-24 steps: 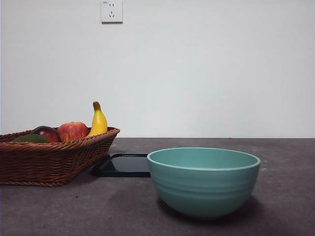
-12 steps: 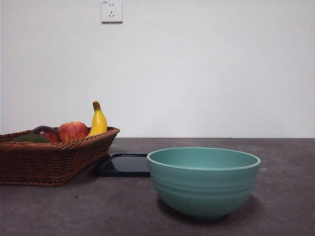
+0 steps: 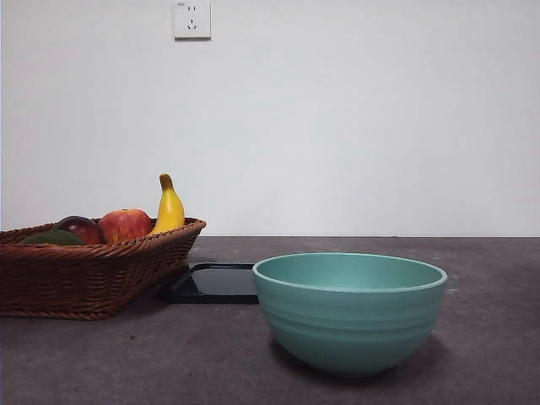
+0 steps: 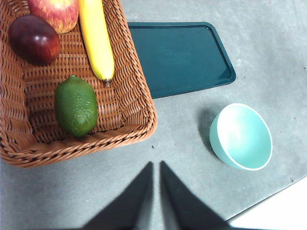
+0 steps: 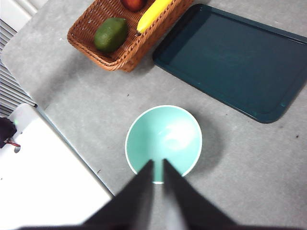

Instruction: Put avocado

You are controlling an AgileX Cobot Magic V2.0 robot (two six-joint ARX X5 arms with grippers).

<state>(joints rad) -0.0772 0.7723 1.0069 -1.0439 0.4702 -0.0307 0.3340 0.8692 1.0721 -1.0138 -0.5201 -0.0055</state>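
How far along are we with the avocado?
Nothing looks done yet: the avocado lies in the wicker basket beside the banana. Nothing is in hand; the left gripper and right gripper hang shut above the table. Left: grasp it and place it, perhaps in the teal bowl.

Avocado (image 4: 76, 106): dull green, bumpy-skinned, oval, laid on side in wicker basket (image 4: 134, 108), apart from other fruit.

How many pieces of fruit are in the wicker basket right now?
4, all in the basket: the avocado near one end, the banana along one side, the dark maroon fruit and the red apple towards the other end. None looks hidden.
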